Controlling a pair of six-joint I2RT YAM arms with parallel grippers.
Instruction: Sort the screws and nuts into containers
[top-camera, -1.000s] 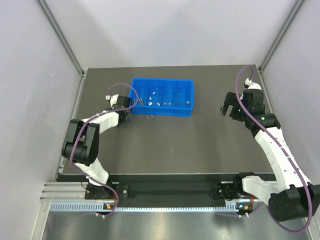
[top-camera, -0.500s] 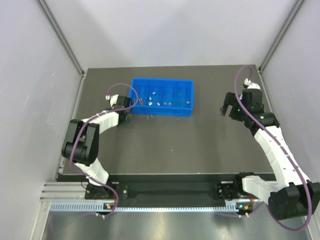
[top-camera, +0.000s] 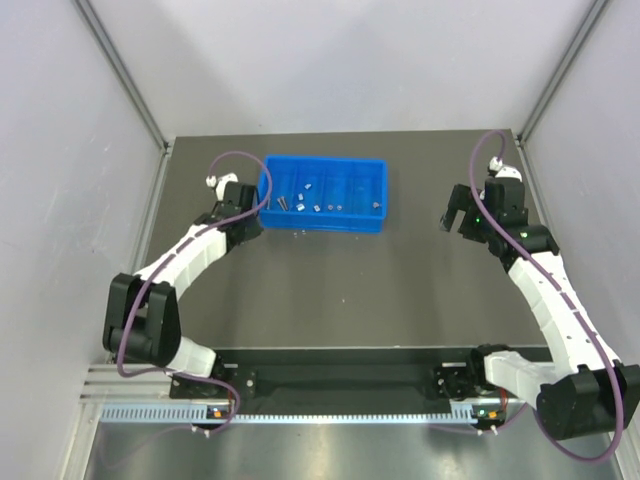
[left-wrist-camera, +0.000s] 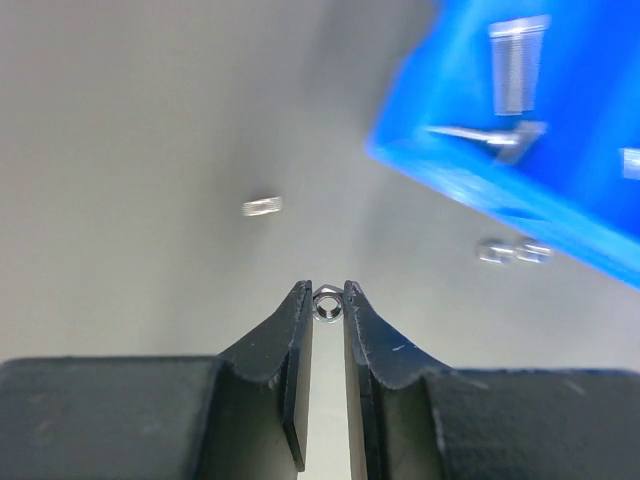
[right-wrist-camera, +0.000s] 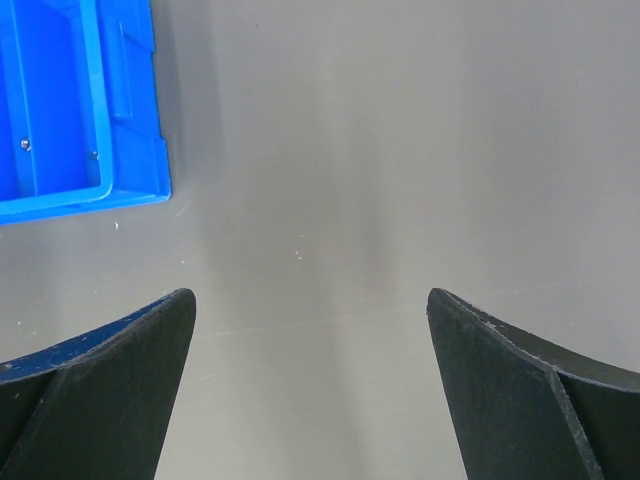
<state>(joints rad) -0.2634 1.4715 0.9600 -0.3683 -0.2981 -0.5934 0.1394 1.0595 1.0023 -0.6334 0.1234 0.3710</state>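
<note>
One nut (left-wrist-camera: 326, 307) pinched in the left gripper (left-wrist-camera: 326, 293); right gripper (right-wrist-camera: 310, 300) spread wide, holding nothing.
I judge the nut light, rigid and slippery, best gripped across its flats. A loose fastener (left-wrist-camera: 262, 207) lies on the table (left-wrist-camera: 120, 150) at 11 o'clock. Beyond it, at 1 o'clock, the blue tray (left-wrist-camera: 450, 155) holds screws (left-wrist-camera: 518, 68).

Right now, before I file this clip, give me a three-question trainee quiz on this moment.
1. True or false: the right gripper is open and holds nothing.
2. What does the left gripper pinch? A) a screw B) a nut C) nothing
3. Fill in: loose pieces lie on the table just outside the blue ____.
Key: 1 true; 2 B, a nut; 3 tray.
</note>
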